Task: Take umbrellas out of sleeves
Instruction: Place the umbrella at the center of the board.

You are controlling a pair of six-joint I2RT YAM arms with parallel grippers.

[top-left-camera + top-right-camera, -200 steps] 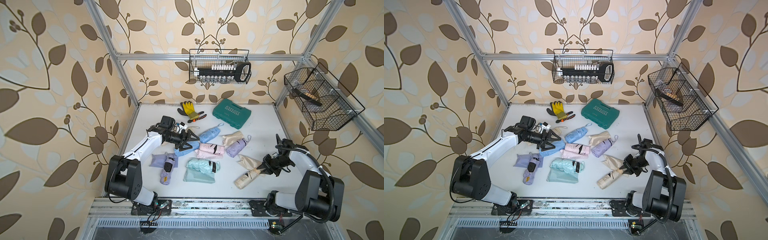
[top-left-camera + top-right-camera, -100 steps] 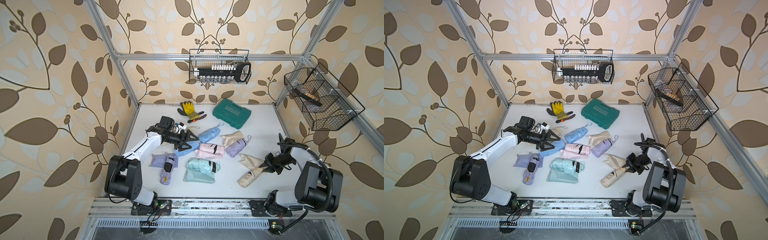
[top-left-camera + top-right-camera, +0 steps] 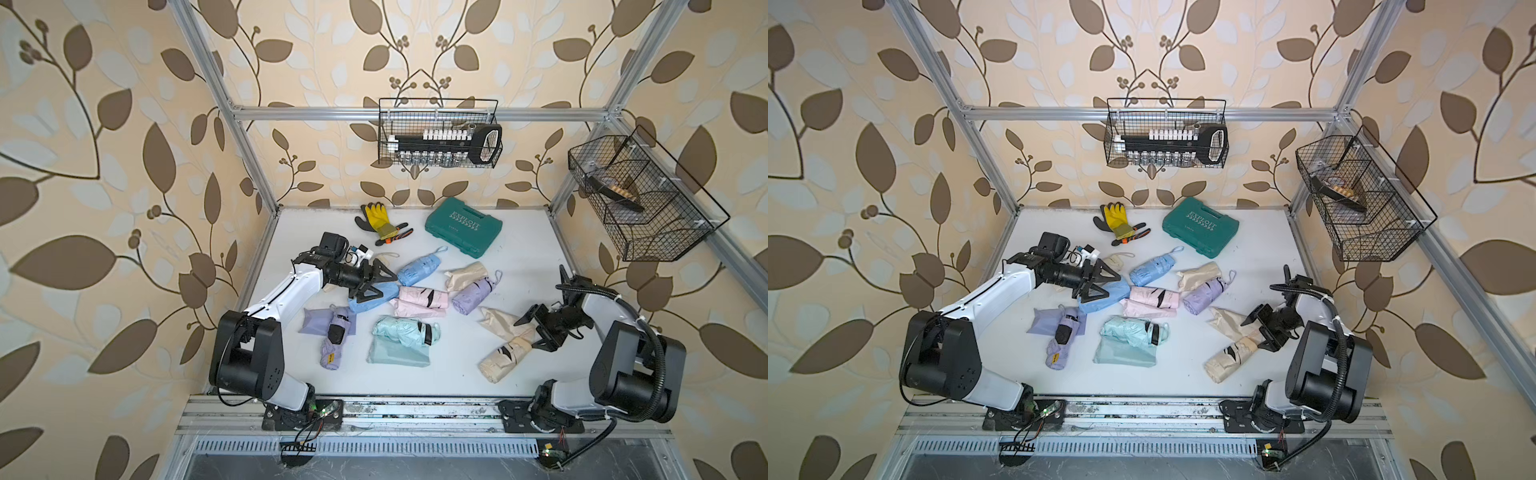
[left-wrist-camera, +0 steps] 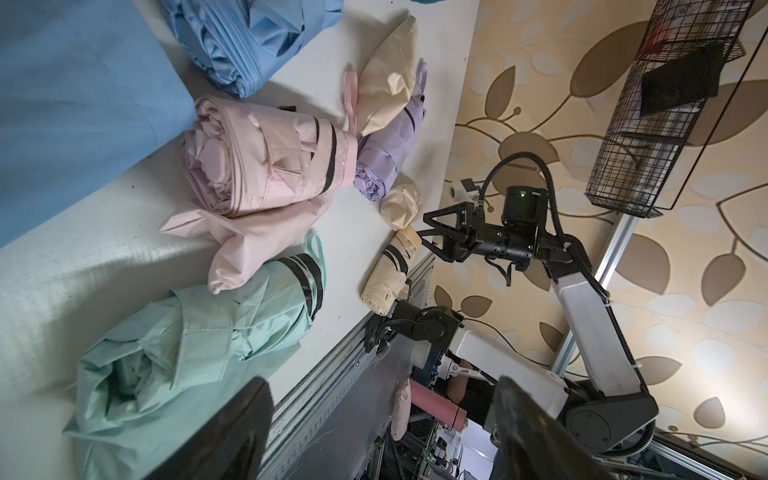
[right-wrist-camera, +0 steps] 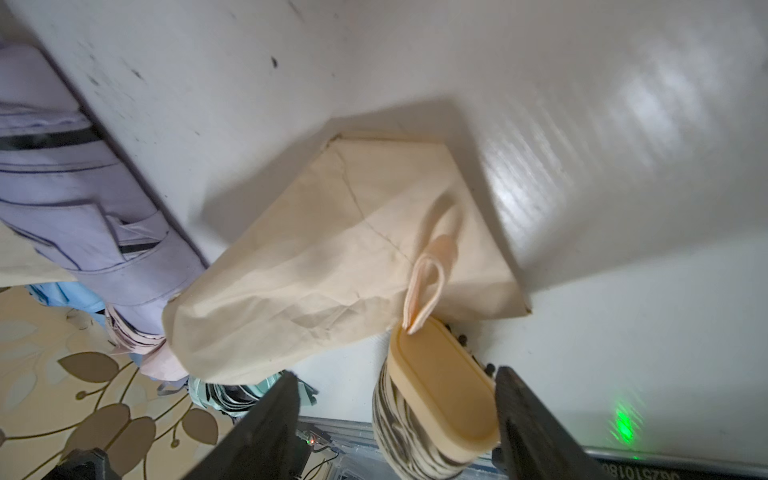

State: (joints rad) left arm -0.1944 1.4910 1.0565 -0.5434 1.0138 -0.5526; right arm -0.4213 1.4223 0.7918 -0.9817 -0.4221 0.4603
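Two wide-spread jaws of the right tool (image 5: 395, 374) are flanking the beige umbrella (image 5: 444, 399), so a crooked retreat is risking snagging its handle.

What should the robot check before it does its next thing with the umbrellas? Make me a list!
1. Right gripper let go: ok. Its jaws stand wide apart.
2. Beige umbrella out of its cover: ok. It lies bare on the table next to the flat beige sleeve.
3. Right gripper free to swing sideways: not ok. The umbrella's handle end sits between its fingers, so it should probably lift first.
4. Left gripper ready: ok. It is open and empty, over the blue sleeve.
5. Plump beige pouch beside the lilac umbrella holds an umbrella: cannot tell.
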